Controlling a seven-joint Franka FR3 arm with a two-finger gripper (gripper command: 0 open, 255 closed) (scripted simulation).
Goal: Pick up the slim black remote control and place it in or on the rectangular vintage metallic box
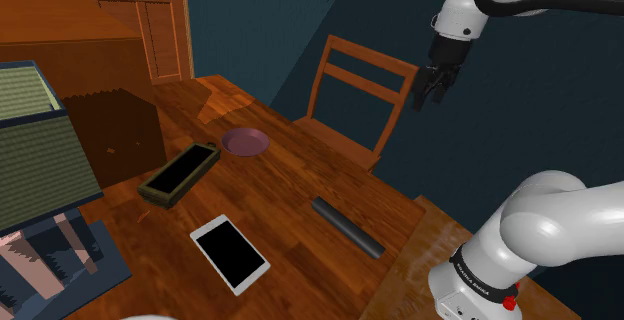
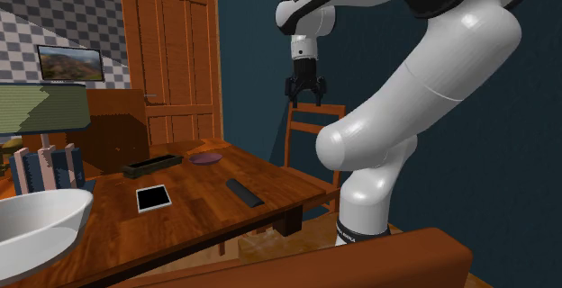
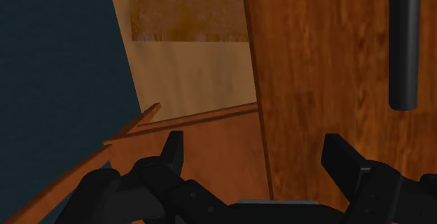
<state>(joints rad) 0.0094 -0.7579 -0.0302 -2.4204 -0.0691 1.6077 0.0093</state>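
In the shoulder view the slim dark remote control (image 1: 347,227) lies flat on the wooden table (image 1: 280,183) nearest the stand, close to the table's edge on that view's right, with a white-framed tablet (image 1: 230,253) to its left. Farther back and to the left sits the rectangular open box (image 1: 180,173), dull olive outside and dark inside, with a purple plate (image 1: 245,141) just beyond it. Farther still, high above the wooden chair (image 1: 335,136), the black gripper (image 1: 428,103) hangs with its fingers spread wide, grasping and touching nothing, well apart from the remote control.
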